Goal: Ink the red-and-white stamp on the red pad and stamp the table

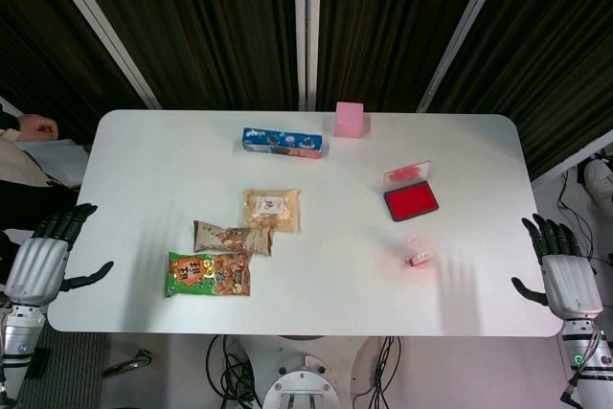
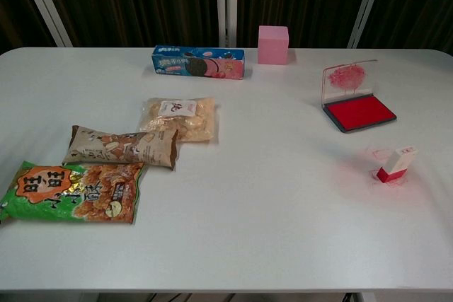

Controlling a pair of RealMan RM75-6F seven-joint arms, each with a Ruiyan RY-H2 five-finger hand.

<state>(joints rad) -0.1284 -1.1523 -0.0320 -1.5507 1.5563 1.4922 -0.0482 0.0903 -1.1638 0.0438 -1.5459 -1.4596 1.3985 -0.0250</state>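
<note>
White counter (image 2: 283, 231), faint pink-red smudges around stamp. Stamp (image 2: 395, 164): white upper part, red base. Ink pad (image 2: 359, 112): bright red in dark tray; clear lid (image 2: 347, 78) blotched red. Pink cube (image 2: 273, 44) at 12 o'clock. Biscuit box (image 2: 198, 62): blue, with pink and dark print. Snack bags: pale tan with white label (image 2: 179, 118); beige-brown (image 2: 122, 146); green and orange (image 2: 72, 192). Left robot hand (image 1: 43, 258) and right robot hand (image 1: 563, 270): silver-grey backs, black fingers.

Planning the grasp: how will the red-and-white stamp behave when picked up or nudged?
The red-and-white stamp is small and blocky, so it is probably light and rigid. It stands tilted on a narrow base, so a nudge may tip it. Red smears on the table around it suggest a wet, possibly slippery base.
</note>
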